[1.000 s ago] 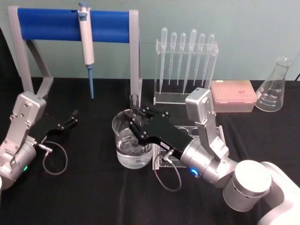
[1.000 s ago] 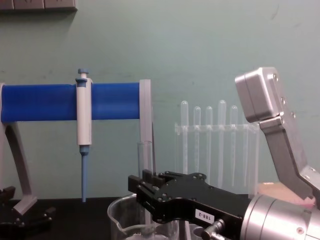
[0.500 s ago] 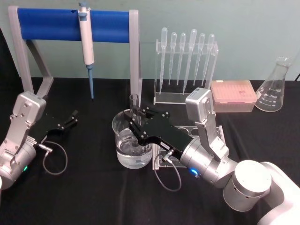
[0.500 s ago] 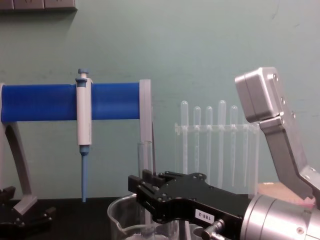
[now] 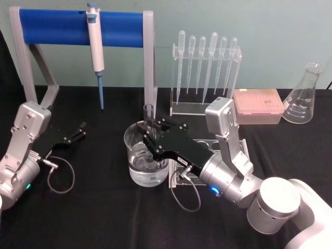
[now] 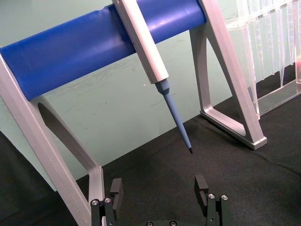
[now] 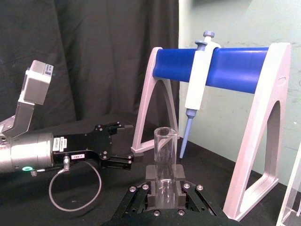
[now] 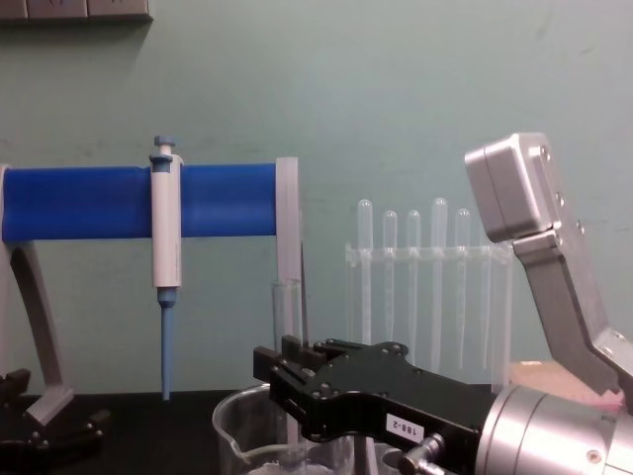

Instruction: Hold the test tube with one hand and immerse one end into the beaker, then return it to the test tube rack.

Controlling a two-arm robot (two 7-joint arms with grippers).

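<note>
**Left:** the left hand (image 5: pixel 80 128) lies parked on the black desk (image 5: pixel 104 218), fingers wide apart and empty, well apart from the glassware.

**Centre:** the beaker (image 5: pixel 129 150), part-filled with clear liquid, stands just beside the test tube rack (image 5: pixel 205 142). The rack lies to its right, largely hidden beneath the right arm.

**Right:** the right hand (image 5: pixel 149 139) reaches over the beaker from the right, clamped narrowly about the test tube (image 5: pixel 149 112). The tube stands upright, long axis vertical, with its open rim above the fingers. Its round end is down inside the beaker, apparently under the liquid.

The dip looks made. The return likely calls for a straight lift clear of the rim, then travel rightward to the rack.
</note>
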